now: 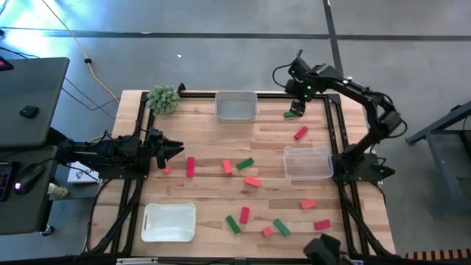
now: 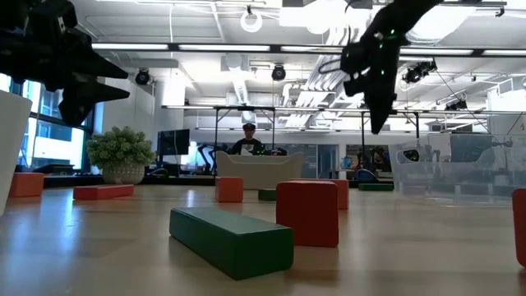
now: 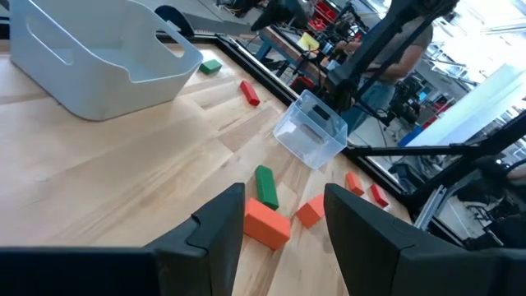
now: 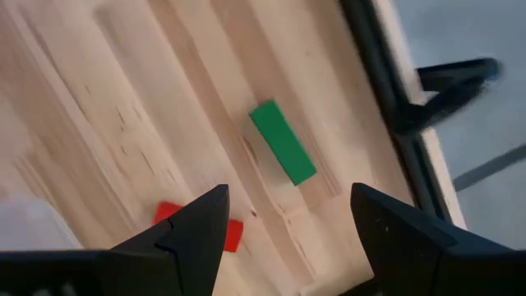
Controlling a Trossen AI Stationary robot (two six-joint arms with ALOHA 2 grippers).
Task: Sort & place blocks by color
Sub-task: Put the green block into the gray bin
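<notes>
While right gripper (image 4: 283,222) hovers, green block (image 4: 282,141) (maybe clear)

Robotics lab — open ceiling ducts (image 2: 271,82), workbenches (image 2: 246,168)

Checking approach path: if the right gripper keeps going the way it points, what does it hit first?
Most likely the green block by the table's far right edge: the right gripper, open, hangs above it, aimed down. Height above it is unclear.

Right gripper (image 4: 283,215), fingers spread apart and empty, seen above the wooden tabletop (image 4: 123,107). A green block (image 4: 283,142) lies between them, farther off; a red block (image 4: 228,231) is partly hidden behind one finger.
</notes>
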